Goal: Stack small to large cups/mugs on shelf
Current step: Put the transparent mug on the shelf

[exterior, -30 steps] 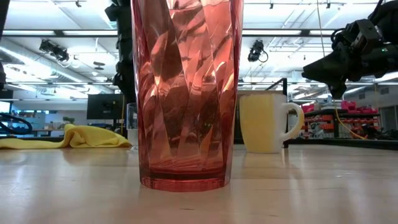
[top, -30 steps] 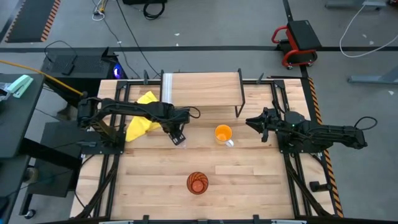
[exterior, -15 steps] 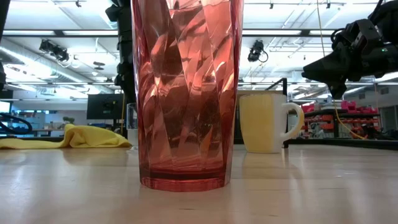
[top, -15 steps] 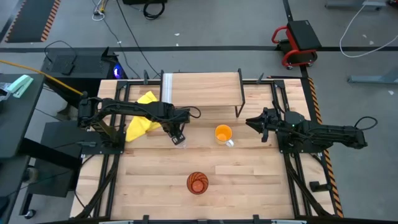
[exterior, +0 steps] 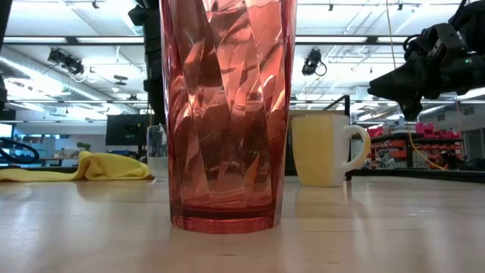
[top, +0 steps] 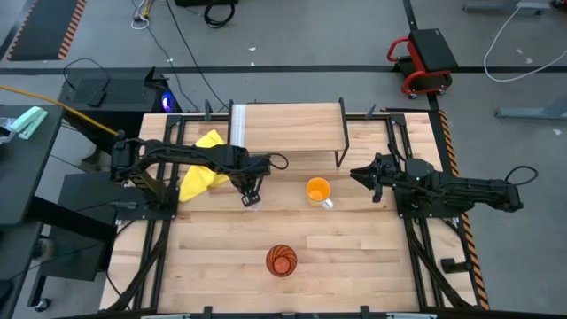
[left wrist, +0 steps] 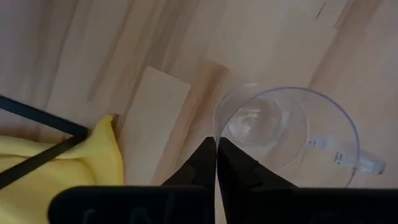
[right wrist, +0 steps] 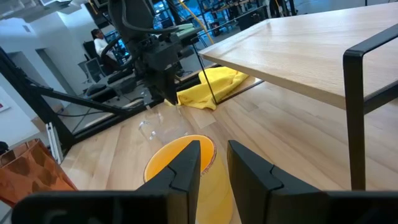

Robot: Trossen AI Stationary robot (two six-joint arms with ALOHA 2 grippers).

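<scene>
The small clear glass [left wrist: 280, 127] stands on the table just in front of the shelf [top: 288, 128], a light-wood board on thin black legs. My left gripper [top: 251, 197] is over the glass and shut on it. The orange mug [top: 318, 190] with a white handle stands to the glass's right. My right gripper [top: 356, 174] hovers open to the right of the mug, which shows just beyond its fingers [right wrist: 186, 163]. The amber tumbler [top: 282, 260] stands near the table's front edge and fills the low view [exterior: 227, 114]. My left gripper pinches the glass's rim [left wrist: 216, 132] on the side nearest the yellow cloth. One finger is inside the glass and one outside. The fingers come from above, pointing down. The glass stands upright with its base on the table.
A yellow cloth [top: 202, 168] lies crumpled at the left, beside the shelf's left legs. The shelf's black legs [right wrist: 354, 118] stand close to the mug. Bare tabletop lies between the mug and the tumbler.
My left gripper has shut from part open onto the glass's rim while staying over it. In the low view the glass has shifted slightly toward the table's left.
</scene>
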